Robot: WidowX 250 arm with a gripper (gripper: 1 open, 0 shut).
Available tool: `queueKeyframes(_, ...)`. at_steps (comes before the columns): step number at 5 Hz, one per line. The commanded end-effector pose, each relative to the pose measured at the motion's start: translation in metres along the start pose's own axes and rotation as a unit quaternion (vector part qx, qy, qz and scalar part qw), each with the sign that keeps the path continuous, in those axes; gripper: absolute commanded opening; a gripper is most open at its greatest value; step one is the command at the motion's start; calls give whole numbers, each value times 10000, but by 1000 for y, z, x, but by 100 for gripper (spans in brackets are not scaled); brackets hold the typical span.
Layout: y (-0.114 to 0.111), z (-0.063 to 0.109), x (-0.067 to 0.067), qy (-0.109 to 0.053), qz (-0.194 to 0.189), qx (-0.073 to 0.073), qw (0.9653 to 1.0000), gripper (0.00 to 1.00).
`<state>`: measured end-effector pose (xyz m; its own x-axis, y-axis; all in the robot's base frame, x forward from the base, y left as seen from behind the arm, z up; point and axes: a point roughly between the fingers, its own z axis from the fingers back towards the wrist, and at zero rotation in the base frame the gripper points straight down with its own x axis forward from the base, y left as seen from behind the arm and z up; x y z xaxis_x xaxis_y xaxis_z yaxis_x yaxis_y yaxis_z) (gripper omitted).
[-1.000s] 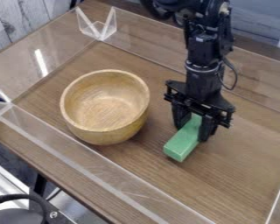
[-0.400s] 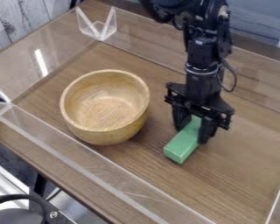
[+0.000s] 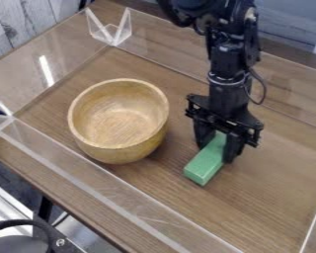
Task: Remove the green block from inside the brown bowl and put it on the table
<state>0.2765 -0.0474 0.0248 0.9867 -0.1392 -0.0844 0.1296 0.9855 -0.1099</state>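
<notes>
Comparing this moment with the earlier frames turns up only a small change: the arm has come down slightly, and the block with it.

At the left, the bowl (image 3: 118,120) sits on the wood-grain top, close to the clear wall (image 3: 82,188) along the near edge. Its inside shows only bare wood grain. It has not moved.

Just right of the bowl, apart from it, the block (image 3: 207,162) lies on the table, tilted so that its far end points up toward the gripper (image 3: 225,140). Its near end has shifted slightly toward the near edge.

Above that far end the gripper points straight down, its two dark fingers (image 3: 200,126) standing on either side of the block's upper end. The jaws are spread about as wide as the block, but whether they still press on it or have let go cannot be told from this view. Their spread looks the same as a second ago.

At the back left, a small clear stand (image 3: 110,27) rests near the far wall, unchanged.
</notes>
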Motion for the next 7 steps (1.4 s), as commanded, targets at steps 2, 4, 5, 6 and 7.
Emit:
queueKeyframes(2,3,7,6,-170,-11,-30,9999,0)
queueKeyframes(4,5,20,3,-157,40,-59,9999,100)
queueKeyframes(5,7,36,1,-257,73,-79,9996,100)
queueKeyframes(6,10,68,-2,-523,133,-97,9985,100)
queueKeyframes(7,14,104,-4,-784,186,-48,9967,100)
